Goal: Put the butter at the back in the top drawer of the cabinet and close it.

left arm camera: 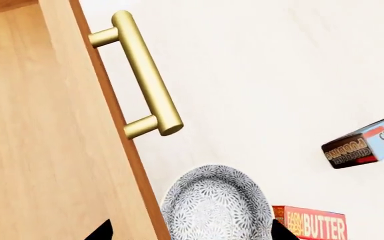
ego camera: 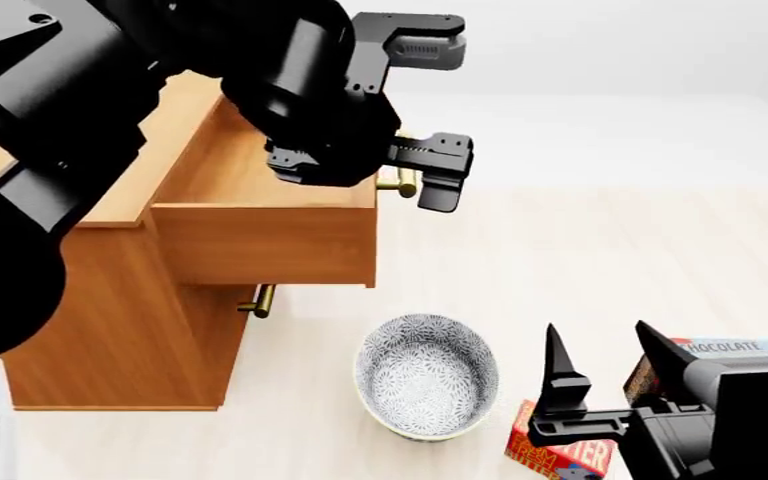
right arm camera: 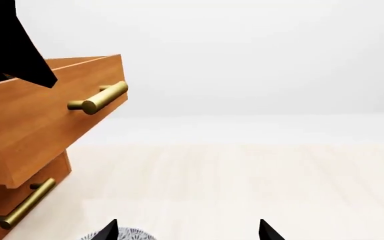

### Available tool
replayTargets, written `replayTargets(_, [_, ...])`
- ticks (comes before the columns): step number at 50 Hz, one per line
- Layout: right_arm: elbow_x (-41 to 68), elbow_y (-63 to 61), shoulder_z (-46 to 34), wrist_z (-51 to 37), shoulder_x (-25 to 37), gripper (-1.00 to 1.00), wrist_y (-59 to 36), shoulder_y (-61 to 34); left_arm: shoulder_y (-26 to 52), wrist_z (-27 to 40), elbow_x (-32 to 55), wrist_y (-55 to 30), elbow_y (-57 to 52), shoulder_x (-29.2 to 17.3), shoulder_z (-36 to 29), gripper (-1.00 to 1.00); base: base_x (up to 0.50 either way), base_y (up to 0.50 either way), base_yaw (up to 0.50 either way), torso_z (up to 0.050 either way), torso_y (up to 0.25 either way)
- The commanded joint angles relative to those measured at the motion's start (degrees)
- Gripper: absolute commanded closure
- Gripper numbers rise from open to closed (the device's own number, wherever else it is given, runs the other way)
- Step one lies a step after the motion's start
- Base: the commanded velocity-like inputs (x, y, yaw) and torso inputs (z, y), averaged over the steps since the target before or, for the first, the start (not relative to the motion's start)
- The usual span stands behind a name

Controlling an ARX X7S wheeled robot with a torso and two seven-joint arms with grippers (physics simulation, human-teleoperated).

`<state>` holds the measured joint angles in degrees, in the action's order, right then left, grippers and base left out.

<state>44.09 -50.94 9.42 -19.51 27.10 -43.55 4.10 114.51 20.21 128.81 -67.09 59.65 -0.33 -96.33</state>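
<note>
Wooden and light brown, the cabinet (ego camera: 117,330) stood at the left of your head view, with the top drawer (ego camera: 267,235) pulled out and open. Your left gripper (ego camera: 431,120) hung above the drawer's front, just by its brass handle (ego camera: 399,183), with its fingers spread apart and holding nothing. Further right, on the pale floor, the patterned bowl (ego camera: 426,376) sat in front of the drawer. Just beside the bowl lay the butter (ego camera: 554,456), a red box flat on the floor, not in the drawer. Your right gripper (ego camera: 604,375) hovered over the butter, its two fingers apart and empty. Behind it, the chocolate pudding box (ego camera: 724,348) showed at the far right.
</note>
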Motion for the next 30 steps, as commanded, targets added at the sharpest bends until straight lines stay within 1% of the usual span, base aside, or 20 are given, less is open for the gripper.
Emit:
replayTargets(1, [0.63,-0.03,0.93,-0.03,0.33,-1.00,0.67,0.69,-0.18,-1.80,3.20,3.78,-0.83,0.32,2.32,-1.00,0.00,0.00,0.00,0.000,0.000])
replayTargets(11, [1.08,-0.04,1.15,-0.27,0.56,-1.00,0.85,0.82,-1.40,-3.20,4.94,6.51,-0.74,0.32,2.39,-1.00,0.00,0.00,0.00,0.000,0.000])
replayTargets(30, [1.74,0.15,1.95,-0.42,0.88,-1.00,1.79,1.45,-4.52,-5.36,5.28,6.79,-1.23,0.32,2.35,-1.00,0.00,0.00,0.00,0.000,0.000])
